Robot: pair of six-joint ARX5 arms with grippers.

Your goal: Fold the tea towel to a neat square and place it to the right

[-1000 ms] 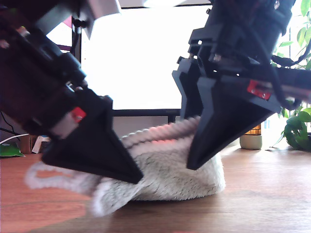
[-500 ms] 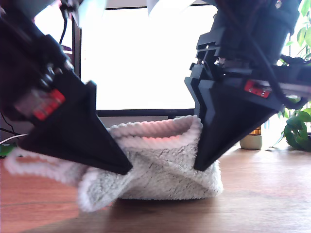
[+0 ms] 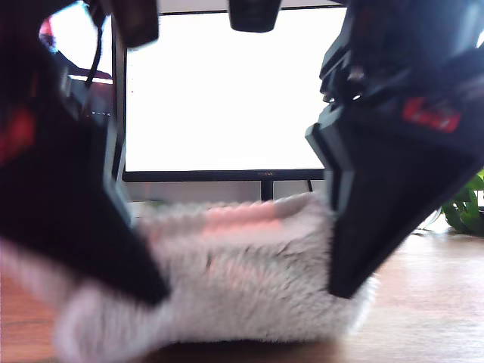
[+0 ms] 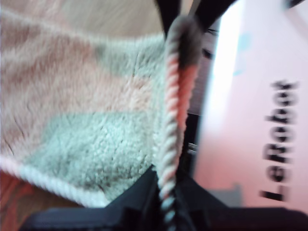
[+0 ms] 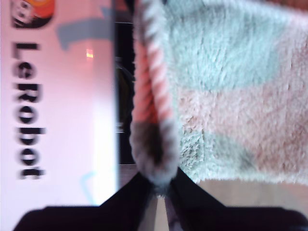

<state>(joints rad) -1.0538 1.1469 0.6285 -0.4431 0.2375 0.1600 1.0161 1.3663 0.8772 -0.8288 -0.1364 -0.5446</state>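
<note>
The tea towel (image 3: 242,287) is a fluffy pale heap on the wooden table (image 3: 439,302), blurred, with its corded hem raised along the far side. Two black grippers dig into it in the exterior view, one at that view's left (image 3: 144,287) and one at its right (image 3: 348,283); the wrist views do not show which is which. My first gripper (image 4: 166,192) is shut on the towel's corded hem (image 4: 168,120), with mint and pink pile (image 4: 86,139) spread beside it. My second gripper (image 5: 159,185) is shut on the hem (image 5: 151,96) too.
A bright monitor (image 3: 227,91) stands behind the towel; both wrist views show a separate pinkish-white panel with "LeRobot" lettering (image 4: 279,139). A green plant (image 3: 465,208) sits at the exterior view's right edge. Bare wood lies beyond the towel toward that side.
Both grippers and the towel have come much nearer the exterior camera and now fill the picture. The towel's raised hem has been carried along with them, and the picture is blurred by motion.
</note>
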